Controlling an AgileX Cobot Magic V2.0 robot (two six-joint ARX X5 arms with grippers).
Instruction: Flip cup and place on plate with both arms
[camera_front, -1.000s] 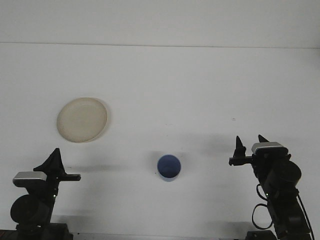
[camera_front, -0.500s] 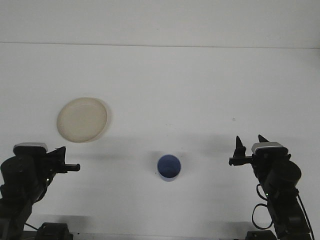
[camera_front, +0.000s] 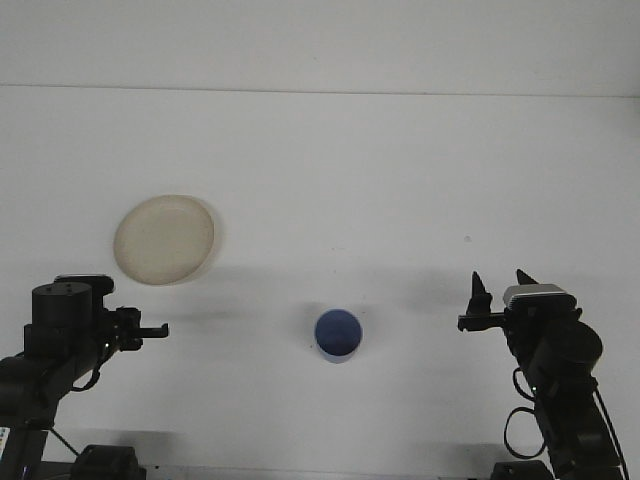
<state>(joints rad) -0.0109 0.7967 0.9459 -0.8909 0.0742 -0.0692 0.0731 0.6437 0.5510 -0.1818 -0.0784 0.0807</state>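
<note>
Centrally, near your edge of the white table (camera_front: 400, 160), stands the small round blue cup (camera_front: 338, 334), the cream round plate (camera_front: 164, 239) lying well apart, far-left. Your right gripper (camera_front: 500, 284) is spread open right of the cup; your left gripper is closed.

Bright, even overhead light floods the white counter (camera_front: 380, 170), nearly washing it out. Soft, faint shadows trail beside the left tool (camera_front: 150, 330), the right tool (camera_front: 498, 290) and the blue cup (camera_front: 338, 334). The picture is slightly soft and grainy, with no harsh glare.
</note>
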